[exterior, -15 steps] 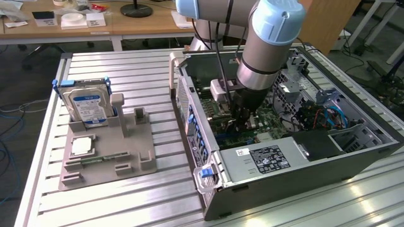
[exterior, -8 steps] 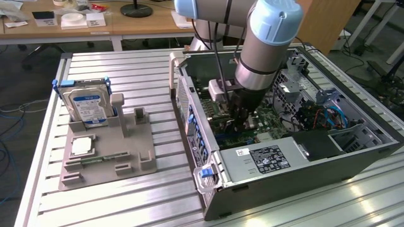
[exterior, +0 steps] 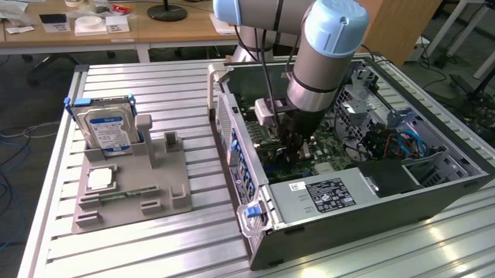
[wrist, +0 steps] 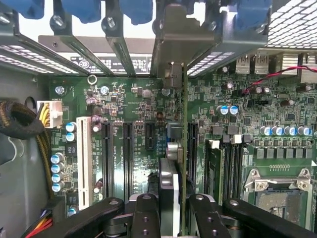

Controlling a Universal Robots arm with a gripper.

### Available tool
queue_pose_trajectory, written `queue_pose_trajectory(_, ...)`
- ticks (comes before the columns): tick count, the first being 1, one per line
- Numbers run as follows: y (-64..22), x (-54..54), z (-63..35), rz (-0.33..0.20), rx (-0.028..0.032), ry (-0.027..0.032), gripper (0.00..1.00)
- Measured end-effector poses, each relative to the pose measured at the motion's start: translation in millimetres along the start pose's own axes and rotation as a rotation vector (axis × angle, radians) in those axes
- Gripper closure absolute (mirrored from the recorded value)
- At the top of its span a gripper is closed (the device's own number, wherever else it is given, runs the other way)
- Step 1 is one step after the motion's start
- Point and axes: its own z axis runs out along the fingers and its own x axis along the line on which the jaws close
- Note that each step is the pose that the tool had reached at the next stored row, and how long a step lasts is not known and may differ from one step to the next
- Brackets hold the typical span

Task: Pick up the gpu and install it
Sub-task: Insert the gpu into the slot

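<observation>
Open PC case [exterior: 433, 200] on slatted table [exterior: 139, 255]: motherboard [wrist: 129, 109], power supply [exterior: 328, 197], blue cables inside. Grey holder tray [exterior: 166, 200] alongside: hard drive [exterior: 108, 130] upright, small silver chip [exterior: 101, 178] flat. Gripper [wrist: 176, 210] inside case, partly closed, clamped on gpu [wrist: 184, 148]; card held edge-on, upright over motherboard slots, bracket end at rear slot covers [wrist: 119, 49].

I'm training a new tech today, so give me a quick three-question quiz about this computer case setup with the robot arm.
1. True or false: the gripper holds the gpu edge-on above the motherboard.
2. What stands upright in the grey holder outside the case?
3. Is the gripper A) over the holder or B) inside the case?

Key: 1 true; 2 the hard drive; 3 B.
</observation>
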Motion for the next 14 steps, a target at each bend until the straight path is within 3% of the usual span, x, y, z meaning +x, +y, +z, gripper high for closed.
queue_pose_trajectory(3,-0.1,-0.4,-2.1,0.000,0.0009,-0.0027,0.72)
queue_pose_trajectory(6,-0.2,-0.6,-8.1,0.000,0.0002,-0.0004,0.72)
queue_pose_trajectory(14,-0.5,-0.6,-7.2,0.000,0.0000,-0.0003,0.72)
